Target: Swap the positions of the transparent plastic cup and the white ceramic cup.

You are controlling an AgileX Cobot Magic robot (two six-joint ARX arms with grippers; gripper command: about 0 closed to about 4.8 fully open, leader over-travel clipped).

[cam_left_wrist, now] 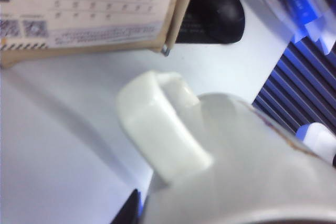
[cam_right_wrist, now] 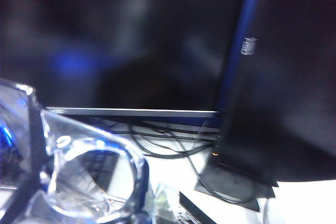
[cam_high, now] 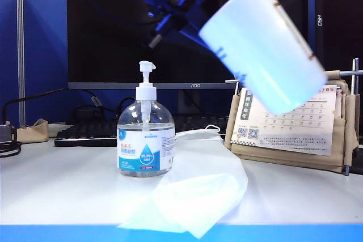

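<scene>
The white ceramic cup (cam_high: pixel 265 46) hangs tilted high in the air at the upper right of the exterior view, above the calendar. My left gripper (cam_high: pixel 184 7) reaches across and is shut on it. In the left wrist view the cup's handle (cam_left_wrist: pixel 160 129) and body fill the lower right of the frame, with one dark fingertip (cam_left_wrist: pixel 134 209) showing at the rim. The transparent plastic cup (cam_right_wrist: pixel 73 177) fills the near corner of the right wrist view, held close to the camera above the table by my right gripper. That gripper's fingers are hidden behind the cup. Neither it nor the clear cup shows in the exterior view.
A sanitizer pump bottle (cam_high: pixel 146 140) stands mid-table with a crumpled white plastic sheet (cam_high: pixel 198 191) beside it, reaching the front edge. A desk calendar (cam_high: pixel 295 126) stands at the right. A monitor (cam_high: pixel 113 26), keyboard (cam_high: pixel 85 131) and cables (cam_right_wrist: pixel 168 148) line the back.
</scene>
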